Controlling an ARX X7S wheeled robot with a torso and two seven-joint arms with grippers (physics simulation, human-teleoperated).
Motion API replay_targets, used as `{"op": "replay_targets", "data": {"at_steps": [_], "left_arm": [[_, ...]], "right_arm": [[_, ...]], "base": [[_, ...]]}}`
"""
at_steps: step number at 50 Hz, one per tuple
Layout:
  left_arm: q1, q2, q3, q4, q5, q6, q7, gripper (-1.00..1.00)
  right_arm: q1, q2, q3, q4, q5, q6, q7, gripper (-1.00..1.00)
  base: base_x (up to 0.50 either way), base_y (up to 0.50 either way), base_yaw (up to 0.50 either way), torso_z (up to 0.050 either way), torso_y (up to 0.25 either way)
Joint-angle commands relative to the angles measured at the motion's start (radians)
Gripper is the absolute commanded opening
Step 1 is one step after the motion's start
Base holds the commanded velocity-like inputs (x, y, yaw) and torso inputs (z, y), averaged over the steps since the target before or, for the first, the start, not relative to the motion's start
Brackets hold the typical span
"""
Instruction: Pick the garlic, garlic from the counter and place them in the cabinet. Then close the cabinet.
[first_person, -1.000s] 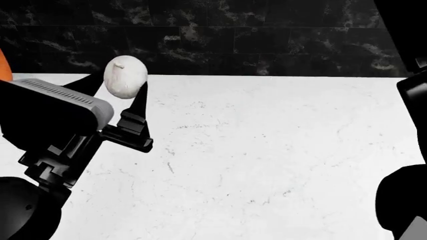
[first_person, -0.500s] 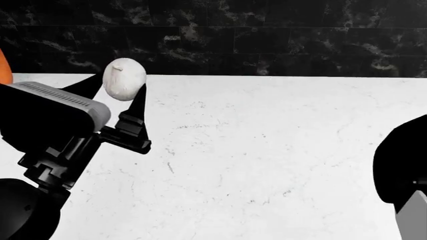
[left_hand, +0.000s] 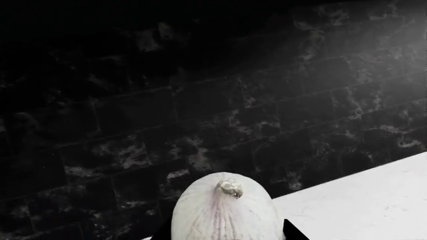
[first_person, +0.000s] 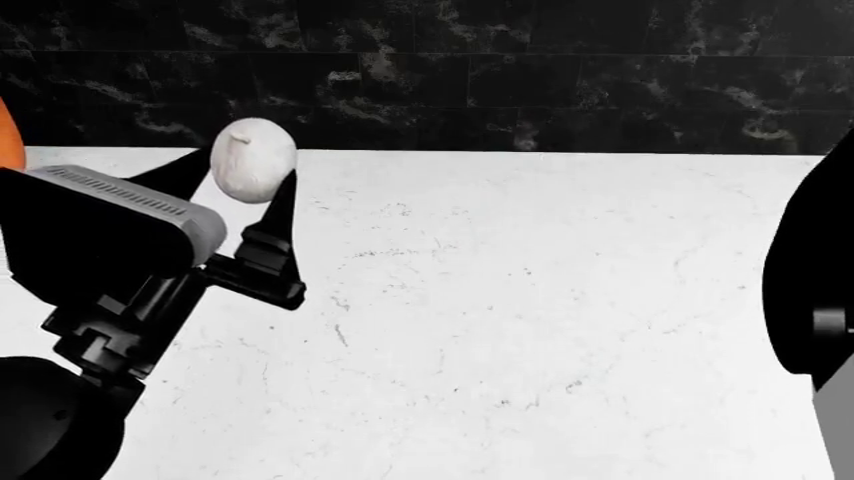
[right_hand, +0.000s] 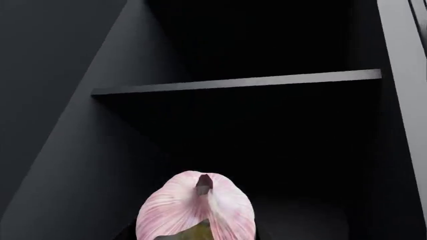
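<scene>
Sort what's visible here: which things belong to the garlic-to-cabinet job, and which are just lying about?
Job:
- white garlic, held in the left gripper above the counter
- pink garlic, at the right gripper, facing the dark cabinet shelf

Lying about:
- orange pot, at the counter's left edge
- black wall tiles

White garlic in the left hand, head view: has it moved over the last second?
Barely. The white garlic sits at about the same height against the black wall tiles as a second ago, held between the left hand's fingers above the counter.
</scene>
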Motion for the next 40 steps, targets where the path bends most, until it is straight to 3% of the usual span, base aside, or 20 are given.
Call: {"op": "replay_targets", "data": {"at_steps": [1, 27, 40], "left_arm": [[0.006, 0.000, 0.012, -0.005, 0.002, 0.015, -0.003, -1.00], [0.000, -0.011, 0.015, -0.006, -0.005, 0.017, -0.008, -1.00], [0.034, -0.017, 0.019, -0.015, 0.021, 0.049, 0.005, -1.00]], "right_arm": [[0.104, -0.026, -0.085, 0.214, -0.126, -0.113, -0.128, -1.00], [0.321, -0.151, -0.271, 0.848, -0.295, -0.228, -0.259, -1.00], [0.434, -0.168, -0.471, 1.135, -0.153, -0.313, -0.182, -1.00]], "base": [[0.00, 0.00, 0.00, 0.000, 0.000], [0.00, 0.00, 0.00, 0.000, 0.000], [0.00, 0.00, 0.00, 0.000, 0.000]]}}
